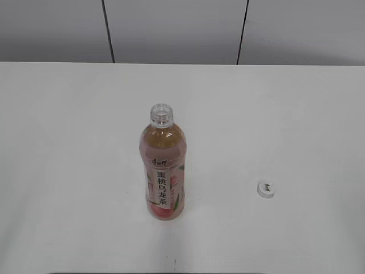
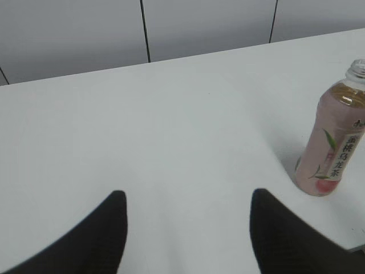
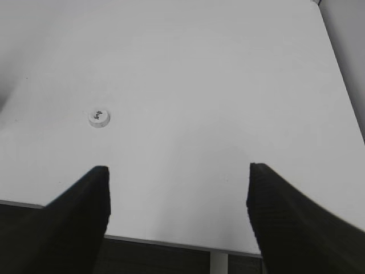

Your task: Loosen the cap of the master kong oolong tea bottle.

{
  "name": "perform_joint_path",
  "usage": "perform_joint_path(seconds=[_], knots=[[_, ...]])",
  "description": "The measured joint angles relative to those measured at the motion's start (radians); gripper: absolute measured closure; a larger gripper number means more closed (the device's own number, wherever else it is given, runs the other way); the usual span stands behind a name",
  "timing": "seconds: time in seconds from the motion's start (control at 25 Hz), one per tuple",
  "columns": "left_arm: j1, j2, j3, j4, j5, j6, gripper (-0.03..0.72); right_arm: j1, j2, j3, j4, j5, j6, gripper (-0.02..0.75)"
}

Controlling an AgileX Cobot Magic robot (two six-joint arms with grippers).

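Observation:
The master kong oolong tea bottle (image 1: 162,165) stands upright at the table's middle with its mouth bare; it also shows at the right edge of the left wrist view (image 2: 333,142). The white cap (image 1: 266,189) lies on the table to the bottle's right, apart from it, logo side up; the right wrist view shows it at the left (image 3: 99,117). My left gripper (image 2: 185,197) is open and empty over bare table, left of the bottle. My right gripper (image 3: 177,171) is open and empty near the table's front edge, right of the cap. Neither gripper shows in the exterior view.
The white table (image 1: 68,142) ends at a grey panelled wall (image 1: 171,28) behind. Its front edge and a leg show in the right wrist view (image 3: 217,254); its right edge runs along that view's right side.

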Motion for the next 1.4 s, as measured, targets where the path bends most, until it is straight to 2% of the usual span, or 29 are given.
perform_joint_path(seconds=[1.16, 1.4], knots=[[0.0, 0.0, 0.0, 0.001, 0.0, 0.0, 0.309, -0.001, 0.0, 0.0, 0.0, -0.001, 0.0, 0.172], [0.0, 0.0, 0.0, 0.001, 0.0, 0.0, 0.349, -0.001, 0.0, 0.0, 0.0, -0.001, 0.0, 0.172]])
